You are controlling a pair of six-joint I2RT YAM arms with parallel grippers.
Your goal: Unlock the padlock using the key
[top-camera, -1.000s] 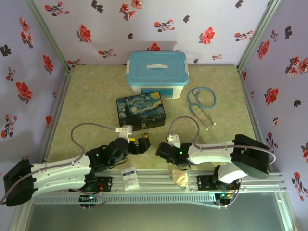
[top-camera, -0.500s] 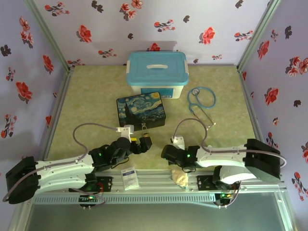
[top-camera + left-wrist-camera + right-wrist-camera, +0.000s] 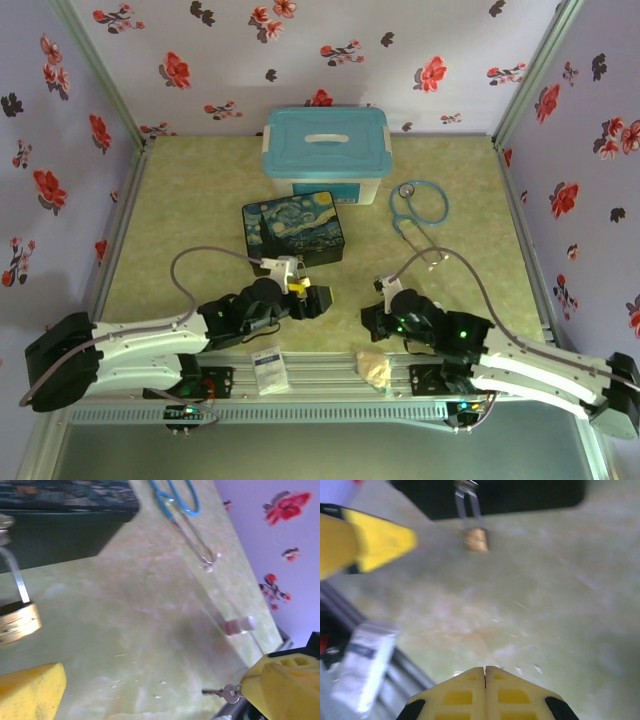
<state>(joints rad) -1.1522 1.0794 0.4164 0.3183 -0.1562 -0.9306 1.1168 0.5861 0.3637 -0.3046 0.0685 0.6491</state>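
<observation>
My left tool is spread wide. My right tool is pressed together on the key. The padlock sits at the dark box's near side.

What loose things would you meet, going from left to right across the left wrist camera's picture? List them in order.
padlock → stethoscope → small white cylinder
</observation>
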